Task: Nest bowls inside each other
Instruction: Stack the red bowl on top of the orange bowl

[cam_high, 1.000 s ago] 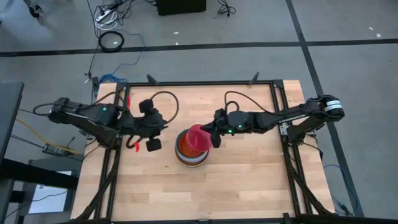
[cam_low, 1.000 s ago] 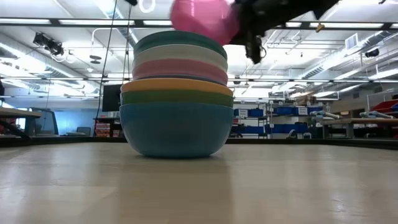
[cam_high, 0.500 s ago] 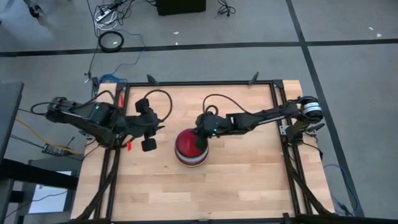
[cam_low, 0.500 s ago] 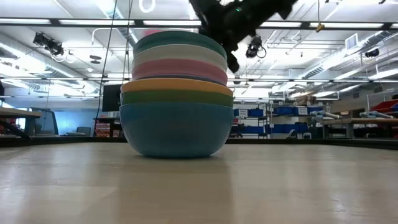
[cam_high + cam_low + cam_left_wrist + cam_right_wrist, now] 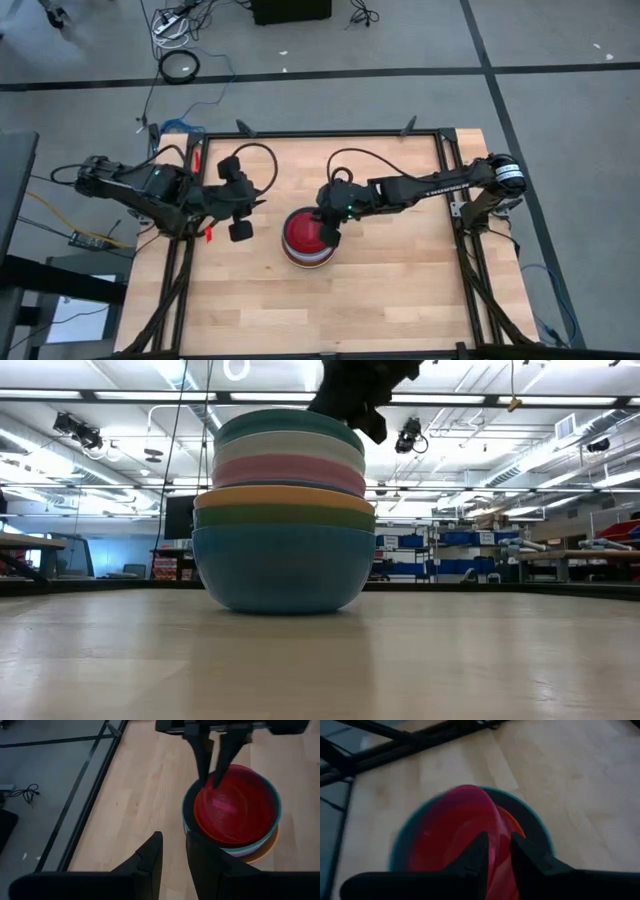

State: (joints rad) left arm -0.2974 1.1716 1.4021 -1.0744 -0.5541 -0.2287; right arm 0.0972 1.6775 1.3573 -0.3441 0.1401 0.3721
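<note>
A stack of nested bowls [image 5: 305, 240] stands on its blue bottom bowl [image 5: 285, 570] at the table's middle; green, orange, pink, white and teal rims show above it. The pink-red bowl [image 5: 235, 805] lies on top, inside the teal rim [image 5: 276, 802]. My right gripper [image 5: 328, 235] hangs over the stack's right side, its fingers apart on either side of that bowl's rim [image 5: 496, 827]. My left gripper [image 5: 245, 215] waits open to the left of the stack, with nothing between its fingers [image 5: 155, 857]. My right gripper comes slanting down from the table's right, one finger [image 5: 476, 852] inside and one outside the pink-red bowl's right rim [image 5: 214, 784]. Whether the fingers touch the rim I cannot tell. The bowl rests in the stack, below the teal rim.
Bare wooden table [image 5: 400, 290] lies all around the stack. A black frame [image 5: 450, 180] edges the table on its left, right and far sides.
My right gripper has carried the pink-red bowl, held tilted above the stack's right side, toward the table's left and down, tipping further downward. The bowl now sits inside the stack's top bowl and no longer shows above the teal rim in the low view.
</note>
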